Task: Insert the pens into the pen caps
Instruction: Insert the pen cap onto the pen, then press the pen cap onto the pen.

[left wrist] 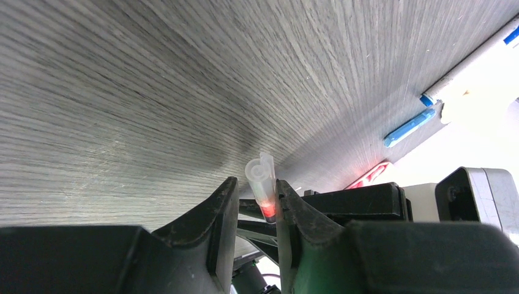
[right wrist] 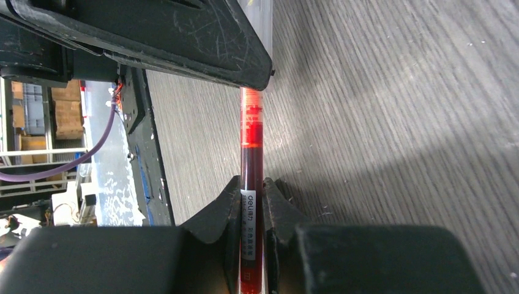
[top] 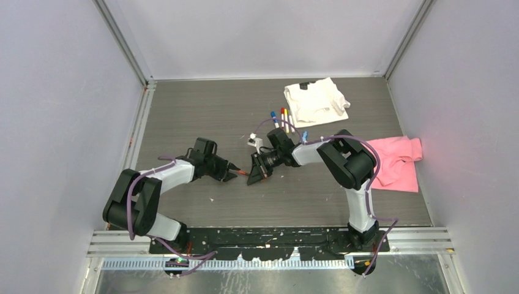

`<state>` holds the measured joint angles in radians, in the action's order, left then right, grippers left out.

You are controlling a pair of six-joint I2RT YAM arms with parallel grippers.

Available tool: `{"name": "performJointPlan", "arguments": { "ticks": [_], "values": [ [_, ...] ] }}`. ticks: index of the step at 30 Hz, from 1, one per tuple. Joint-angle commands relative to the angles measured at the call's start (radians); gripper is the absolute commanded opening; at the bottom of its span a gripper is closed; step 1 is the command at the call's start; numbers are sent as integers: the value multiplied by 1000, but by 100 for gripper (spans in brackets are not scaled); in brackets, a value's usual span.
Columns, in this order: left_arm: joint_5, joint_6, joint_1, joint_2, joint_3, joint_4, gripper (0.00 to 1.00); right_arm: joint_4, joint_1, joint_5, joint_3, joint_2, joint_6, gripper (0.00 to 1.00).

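Left gripper: opening around a clear pen cap with a red end, still between both fingers.
Right gripper: clamped on a dark red pen, whose barrel runs forward between the fingers.
Writing: a white label on the barrel reads "deli"; the smaller print is too fine to read.
Pen tip: it reaches the opposite arm's finger; whether it sits inside the cap cannot be told.
Other pens: blue, red and yellow ends, beside the white cloth.
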<state>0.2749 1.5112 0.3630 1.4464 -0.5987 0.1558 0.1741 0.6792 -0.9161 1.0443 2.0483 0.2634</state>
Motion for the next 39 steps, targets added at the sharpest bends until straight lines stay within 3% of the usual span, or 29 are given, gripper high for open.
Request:
{"name": "performJointPlan", "arguments": {
  "ticks": [1,10,18,20,33,39],
  "values": [
    [26,-10,-12,-47,26,-26,31,26,3,81,-21,1,-41,1],
    [32,-13,-27,-90,51,-36,36,92,2,49,-41,-5,-10,1],
    [36,-15,-33,-125,51,-55,44,124,3,27,-54,-13,-3,1],
    [37,-17,-34,-142,52,-55,49,131,3,23,-58,-15,0,1],
    [78,-98,-47,-361,73,-2,62,239,-7,-7,-96,-62,47,1],
    [69,-234,-64,-550,47,-9,85,279,-31,-26,-122,-122,52,1]
  ]
}}
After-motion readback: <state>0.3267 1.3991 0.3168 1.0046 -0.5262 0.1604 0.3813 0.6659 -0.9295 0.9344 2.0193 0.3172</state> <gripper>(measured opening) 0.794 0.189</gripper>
